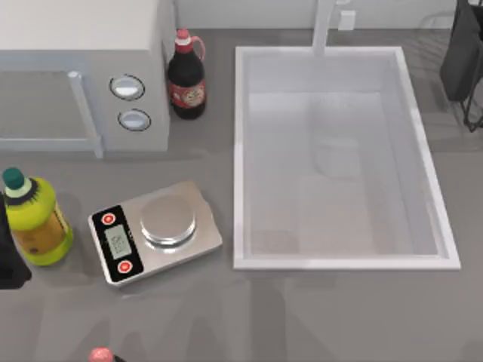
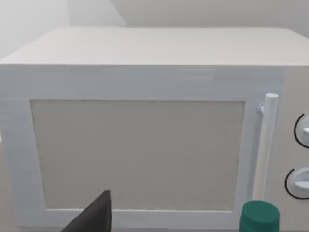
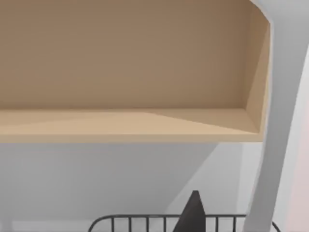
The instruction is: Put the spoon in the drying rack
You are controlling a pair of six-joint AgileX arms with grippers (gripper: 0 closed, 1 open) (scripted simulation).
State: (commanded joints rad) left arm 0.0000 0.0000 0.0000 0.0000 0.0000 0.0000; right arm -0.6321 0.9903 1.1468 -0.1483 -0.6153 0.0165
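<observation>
Drying rack (image 3: 164,221) wires sit at the bench's far right corner, past the white sink (image 1: 241,151), with the right gripper (image 1: 462,56) over them. I cannot tell how its jaws stand. Left arm waits at the left edge by the yellow bottle (image 1: 34,219).

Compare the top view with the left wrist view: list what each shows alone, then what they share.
Only the top view takes in the sink basin, the kitchen scale, the dark sauce bottle and part of the drying rack at the far right edge. Only the left wrist view gives the microwave's door window head-on. Both share the microwave, its handle, its two knobs and the green-capped yellow bottle.
</observation>
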